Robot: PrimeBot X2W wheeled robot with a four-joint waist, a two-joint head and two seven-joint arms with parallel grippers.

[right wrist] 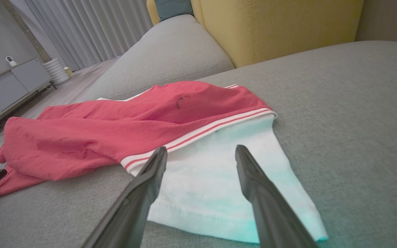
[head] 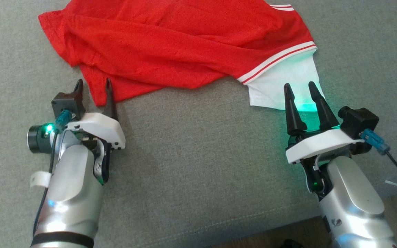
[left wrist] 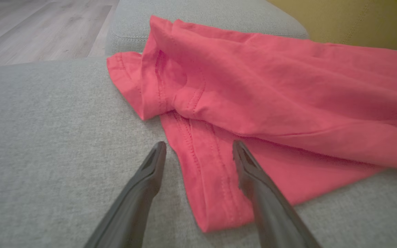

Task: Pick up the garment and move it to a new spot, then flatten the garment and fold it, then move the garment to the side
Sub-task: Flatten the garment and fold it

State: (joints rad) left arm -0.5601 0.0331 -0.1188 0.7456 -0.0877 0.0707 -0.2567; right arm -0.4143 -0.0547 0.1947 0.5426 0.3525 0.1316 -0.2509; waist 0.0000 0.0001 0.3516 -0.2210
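Your left fingers stand apart and empty, straddling the hemmed edge of the garment's near red corner. Your right fingers are spread too and hold nothing, their tips over the hem of its white panel. The garment lies rumpled across the grey sofa cushion, with a yellow backrest behind.
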